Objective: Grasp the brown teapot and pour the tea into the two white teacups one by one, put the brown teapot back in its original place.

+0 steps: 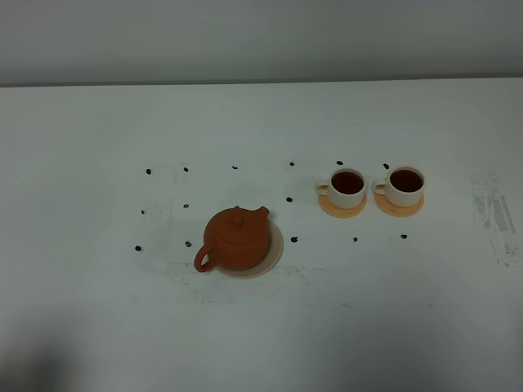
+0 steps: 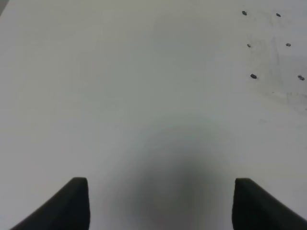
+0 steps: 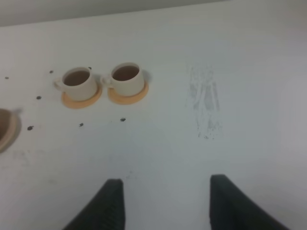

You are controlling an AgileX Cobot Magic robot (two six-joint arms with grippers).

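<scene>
The brown teapot [image 1: 235, 239] stands upright on its pale beige coaster [image 1: 276, 247], left of the table's middle, lid on and spout pointing to the back right. The two white teacups [image 1: 347, 186] [image 1: 405, 185] sit side by side on small orange coasters [image 1: 341, 209] to the right, both holding dark tea. Neither arm shows in the exterior view. My left gripper [image 2: 160, 203] is open over bare table, far from the teapot. My right gripper [image 3: 165, 201] is open too, with the cups [image 3: 76, 82] [image 3: 127, 78] well ahead of it and the beige coaster's edge [image 3: 7, 129] at the frame's border.
Small dark dots [image 1: 293, 239] are scattered on the white table around the teapot and cups. A grey scuffed patch [image 1: 494, 216] marks the table at the right. The table's far edge [image 1: 261, 82] meets a grey wall.
</scene>
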